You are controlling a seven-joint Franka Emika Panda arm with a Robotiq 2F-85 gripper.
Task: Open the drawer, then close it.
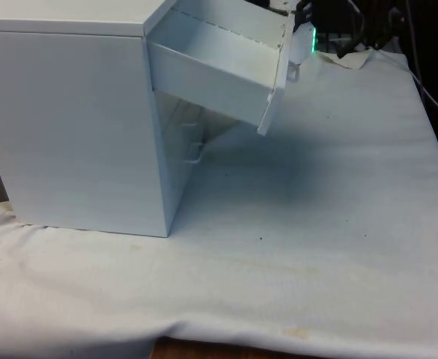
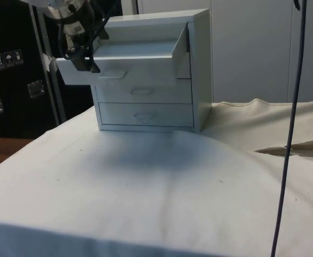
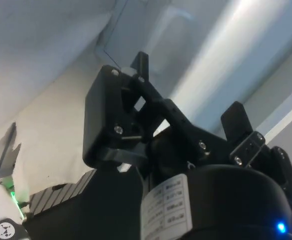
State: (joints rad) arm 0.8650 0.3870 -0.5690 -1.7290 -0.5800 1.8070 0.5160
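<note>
hand [image 2: 86, 63] at white top drawer [image 1: 219, 63], pulled out

A bench [image 1: 331, 247] draped in a white cloth [image 2: 161, 187], lightly creased and flecked with small dark specks, carries a white chest of drawers [image 1: 76, 127] standing directly on the fabric at the front view's left. A yellowish stain marks the cloth's near edge.

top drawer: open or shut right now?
Open. The top drawer is pulled well out of the chest of drawers and sags at its front in the front view; the side view shows it jutting past the two lower drawers.
</note>
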